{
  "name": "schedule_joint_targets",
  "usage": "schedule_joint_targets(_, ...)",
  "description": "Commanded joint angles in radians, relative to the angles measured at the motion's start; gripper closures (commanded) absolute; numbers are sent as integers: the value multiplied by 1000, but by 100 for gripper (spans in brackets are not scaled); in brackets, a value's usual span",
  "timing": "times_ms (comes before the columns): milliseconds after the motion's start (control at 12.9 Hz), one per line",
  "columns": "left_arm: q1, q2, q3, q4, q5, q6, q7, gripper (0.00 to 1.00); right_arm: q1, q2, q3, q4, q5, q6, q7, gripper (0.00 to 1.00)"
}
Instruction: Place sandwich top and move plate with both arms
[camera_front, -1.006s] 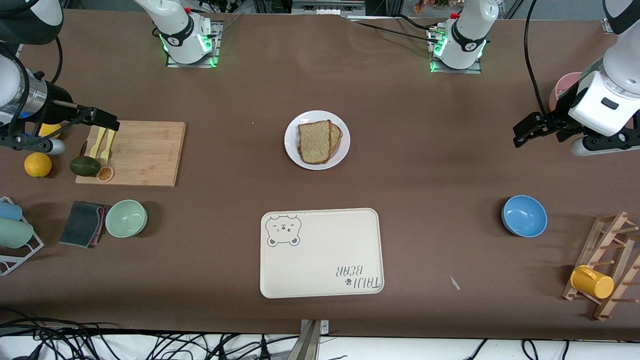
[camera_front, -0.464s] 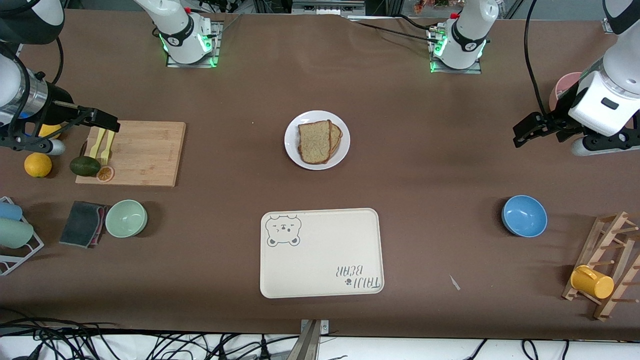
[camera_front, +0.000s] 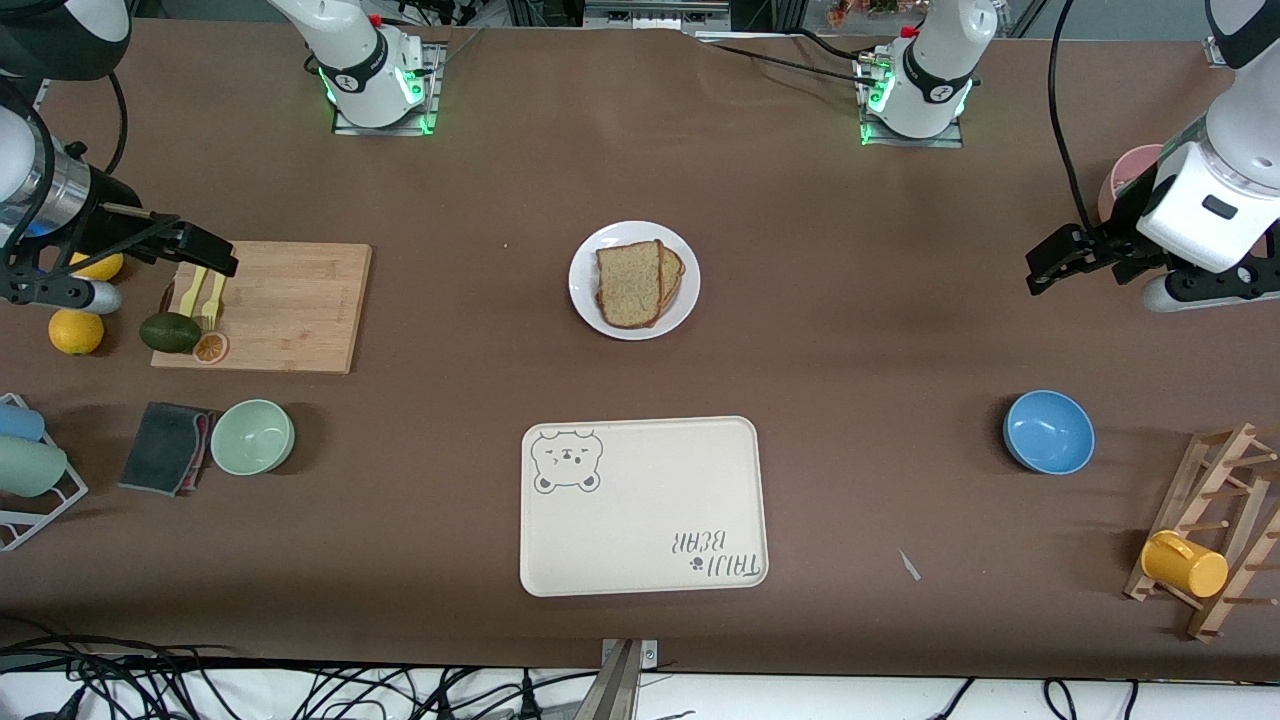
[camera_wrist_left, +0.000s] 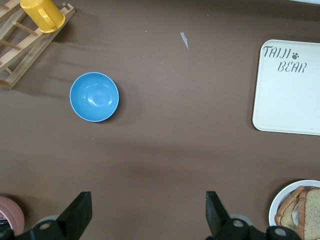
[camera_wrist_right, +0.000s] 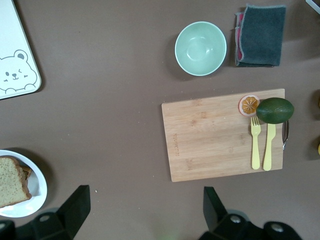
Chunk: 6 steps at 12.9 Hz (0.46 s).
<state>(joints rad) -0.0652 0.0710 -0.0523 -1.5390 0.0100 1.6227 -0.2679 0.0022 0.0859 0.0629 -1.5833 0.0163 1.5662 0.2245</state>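
- The right gripper (camera_front: 205, 250) hangs over the end of the wooden cutting board (camera_front: 285, 305) at the right arm's end of the table, fingers spread wide and holding nothing; in the right wrist view the two black fingers (camera_wrist_right: 75, 205) stand well apart.
- On that board lie a yellow fork (camera_front: 212, 300) and yellow knife (camera_front: 192, 288) side by side, a dark green avocado (camera_front: 169, 332) and a dried orange slice (camera_front: 210, 347); two lemons (camera_front: 76, 330) sit on the table just beside it.
- Nearer the front camera than the board are a folded grey cloth (camera_front: 165, 447) and a pale green bowl (camera_front: 252, 437).
- The plate (camera_front: 634, 280) is small, round and plain white, and it stands at the middle of the table, between the two arms.
- The sandwich top (camera_front: 630, 284) is a squarish, speckled tan-grey slice with a darker crust; it lies on the plate, stacked on browner bread that shows at one edge.
- A cream tray (camera_front: 643, 506) with a bear drawing lies nearer the front camera than the plate, apart from it.
- A blue bowl (camera_front: 1048, 431) sits toward the left arm's end.
- The left gripper (camera_front: 1060, 258) hovers over bare table there, fingers (camera_wrist_left: 80, 212) open wide and empty.
- A wooden rack (camera_front: 1215, 530) holds a yellow mug (camera_front: 1185, 563).
- The table (camera_front: 850, 330) is covered in plain brown; black cables run along its front edge.
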Motion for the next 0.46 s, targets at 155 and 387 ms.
schedule_joint_targets(155,-1,10,-1,31,18,-27,12,0,1,-12,5,-6,-12,26,13,0)
schedule_joint_targets(387,-1,10,-1,31,18,-27,12,0,1,-14,3,-7,-12,26,13,0)
